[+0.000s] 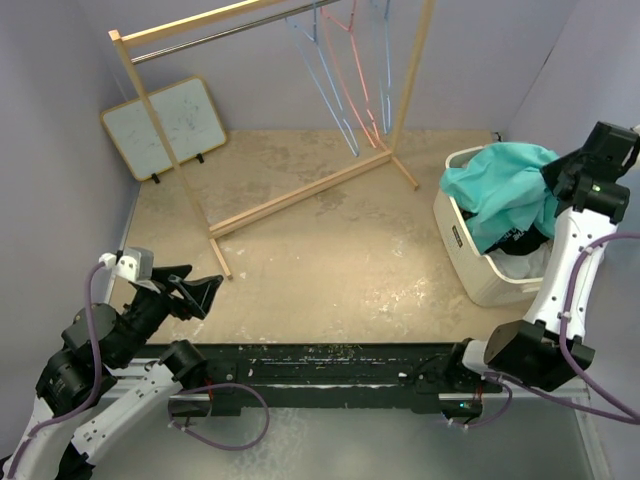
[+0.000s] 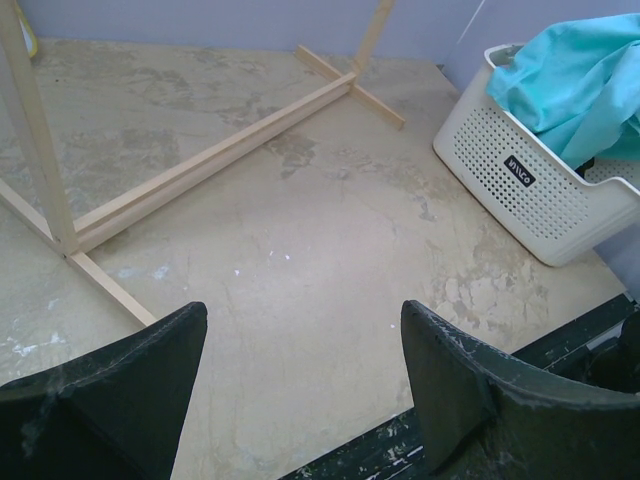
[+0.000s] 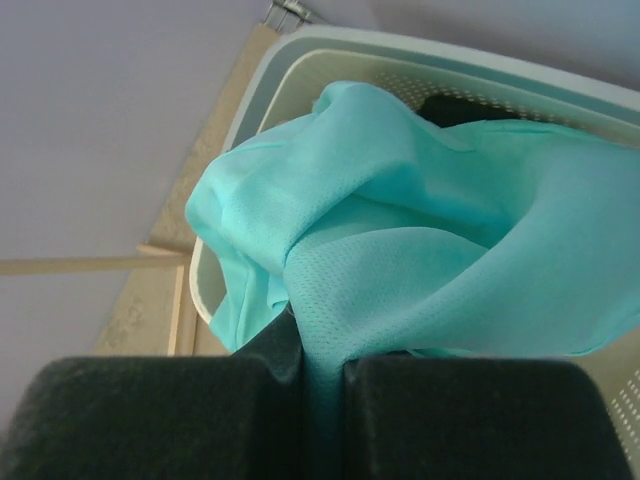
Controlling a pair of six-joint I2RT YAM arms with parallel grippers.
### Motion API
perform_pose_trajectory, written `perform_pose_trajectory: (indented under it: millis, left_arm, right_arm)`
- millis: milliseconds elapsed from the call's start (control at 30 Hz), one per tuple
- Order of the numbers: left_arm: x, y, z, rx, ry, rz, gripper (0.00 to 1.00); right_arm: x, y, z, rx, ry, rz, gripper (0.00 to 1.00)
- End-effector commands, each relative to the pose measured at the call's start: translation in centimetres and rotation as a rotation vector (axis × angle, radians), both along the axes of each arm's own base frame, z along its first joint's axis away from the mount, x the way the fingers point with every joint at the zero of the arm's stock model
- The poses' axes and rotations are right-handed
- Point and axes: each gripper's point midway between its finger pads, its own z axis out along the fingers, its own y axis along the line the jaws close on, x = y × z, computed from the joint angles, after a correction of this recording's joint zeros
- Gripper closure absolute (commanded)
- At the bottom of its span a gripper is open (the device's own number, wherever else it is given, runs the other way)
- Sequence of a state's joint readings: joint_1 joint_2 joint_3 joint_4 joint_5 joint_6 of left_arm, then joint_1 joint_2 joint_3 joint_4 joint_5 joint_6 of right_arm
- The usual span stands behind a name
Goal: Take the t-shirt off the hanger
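Whiteboard [image 1: 160, 125] far left, rack [image 1: 300, 195] mid, basket [image 1: 468, 262] rt.

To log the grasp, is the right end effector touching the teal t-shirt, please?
Touching. The right wrist view shows the right end effector clamped on the teal t-shirt.

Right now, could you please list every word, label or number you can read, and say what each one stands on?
Black label with white letters on the white perforated plastic laundry basket: one short word, rotated and partly blurred, ending in 'CO'.
White rectangular whiteboard: faint scribbles only, illegible.
Turquoise mesh t-shirt: no print visible.
No other text shows.
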State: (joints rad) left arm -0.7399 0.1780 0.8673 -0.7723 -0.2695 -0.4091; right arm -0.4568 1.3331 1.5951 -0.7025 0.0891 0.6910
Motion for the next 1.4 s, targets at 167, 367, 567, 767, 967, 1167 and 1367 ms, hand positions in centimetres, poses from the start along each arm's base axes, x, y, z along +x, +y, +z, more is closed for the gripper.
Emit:
perform_pose_trajectory:
  millis: [167, 367, 567, 767, 967, 1167, 1367]
  left_arm:
    - [0.0, -0.2, 0.9, -0.030, -0.029, -0.007, 0.19]
    - [0.1, -0.6, 0.8, -0.017, -0.023, -0.022, 0.19]
    - [0.1, -0.8, 0.9, -0.017, -0.028, -0.033, 0.17]
    - [0.2, -0.9, 0.8, -0.011, -0.024, -0.033, 0.12]
    - [0.4, -1.0, 0.6, -0.001, -0.015, -0.031, 0.10]
    - [0.4, -1.0, 0.6, 0.000, -0.013, -0.027, 0.10]
    - [0.6, -1.0, 0.4, 0.009, -0.003, -0.022, 0.10]
  right_arm:
    - [-3.0, -2.2, 5.0, -0.034, -0.141, -0.183, 1.00]
    - [-3.2, -2.1, 7.8, -0.050, -0.205, -0.188, 1.00]
    - [0.2, -0.1, 3.4, 0.016, -0.230, -0.008, 0.54]
    - [0.9, 0.5, 2.6, -0.014, -0.239, 0.074, 0.15]
    - [-0.2, 2.2, 4.6, -0.056, -0.305, 0.142, 0.01]
    - [0.2, 7.5, 6.5, -0.021, -0.440, 0.405, 0.04]
    - [-1.4, 25.2, 11.0, -0.120, -0.681, 1.109, 0.14]
